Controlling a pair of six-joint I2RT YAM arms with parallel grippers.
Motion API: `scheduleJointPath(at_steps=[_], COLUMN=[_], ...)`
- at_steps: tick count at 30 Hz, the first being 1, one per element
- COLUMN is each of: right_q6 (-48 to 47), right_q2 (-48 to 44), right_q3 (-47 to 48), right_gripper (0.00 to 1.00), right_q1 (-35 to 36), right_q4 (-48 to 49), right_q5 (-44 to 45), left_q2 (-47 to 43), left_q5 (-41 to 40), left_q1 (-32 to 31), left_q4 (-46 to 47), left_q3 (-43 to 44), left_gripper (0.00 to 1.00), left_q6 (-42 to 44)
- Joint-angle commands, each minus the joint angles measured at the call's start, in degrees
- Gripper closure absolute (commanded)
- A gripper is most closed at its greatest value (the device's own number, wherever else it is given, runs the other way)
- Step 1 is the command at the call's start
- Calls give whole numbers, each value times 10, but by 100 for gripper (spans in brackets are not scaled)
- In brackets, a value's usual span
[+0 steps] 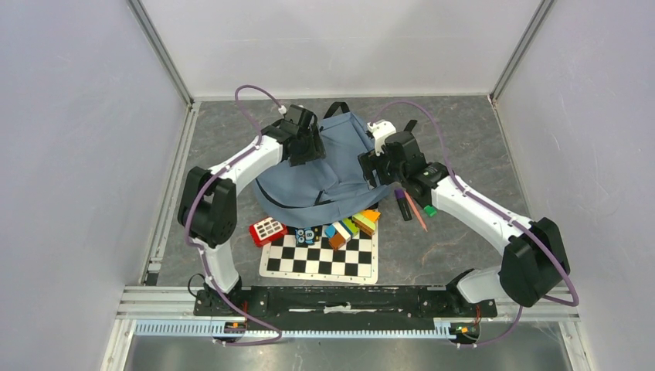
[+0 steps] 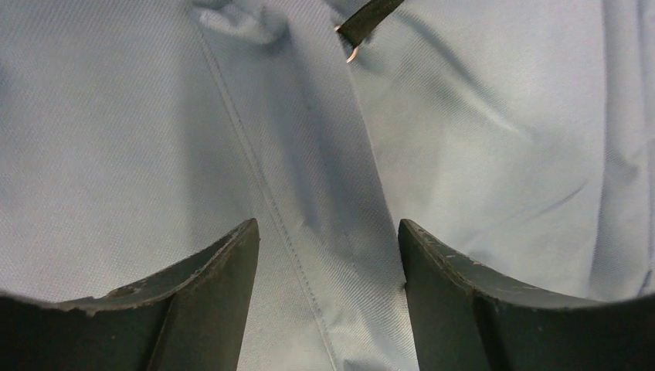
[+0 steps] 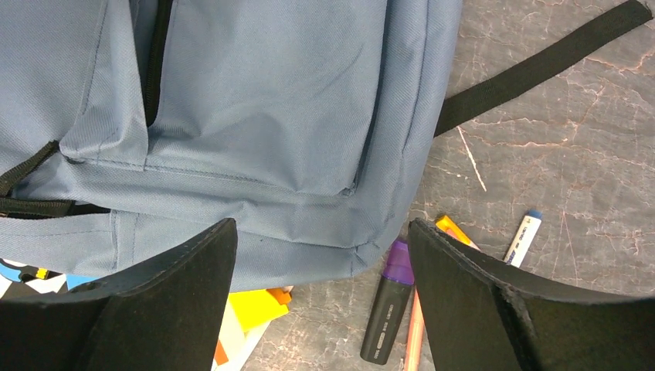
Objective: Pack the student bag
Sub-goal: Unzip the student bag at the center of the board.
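Matt cloth on a smooth, grey-veined worktop (image 3: 571,154)
The student bag (image 3: 255,100) is finely woven matt cloth, its strap (image 3: 541,66) black webbing. At the bag's four o'clock lies a highlighter (image 3: 386,317) of dull dark plastic. The left end effector (image 2: 328,232) looks matt, its edges scuffed.

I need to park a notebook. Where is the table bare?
Bare table in the far right corner beyond the backpack, and right of the chessboard. Crowded between backpack and chessboard: calculator, blocks.
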Motion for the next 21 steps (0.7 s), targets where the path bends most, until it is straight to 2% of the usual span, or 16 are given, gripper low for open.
scheduleJointPath(at_steps=[1,5,12,17,21], right_q6=[4,3,1,-2,-9], right_q2=[-6,12,33,56,95], right_q3=[14,23,31,47,92], right_gripper=[14,15,16,19,19], right_q1=[-1,0,0,4,24], right_q4=[21,20,20,24,23], right_q5=[-2,-17,-41,-44,-31], left_q2=[-51,-81,-117,-113,-105], left_q5=[-13,-9,-19,-12,12], left_q1=[2,3,7,8,9], left_q4=[14,25,43,55,80], left_q3=[-45,-80,-138,-158,-167], left_gripper=[29,31,39,44,53], left_q6=[0,2,-4,-1,12])
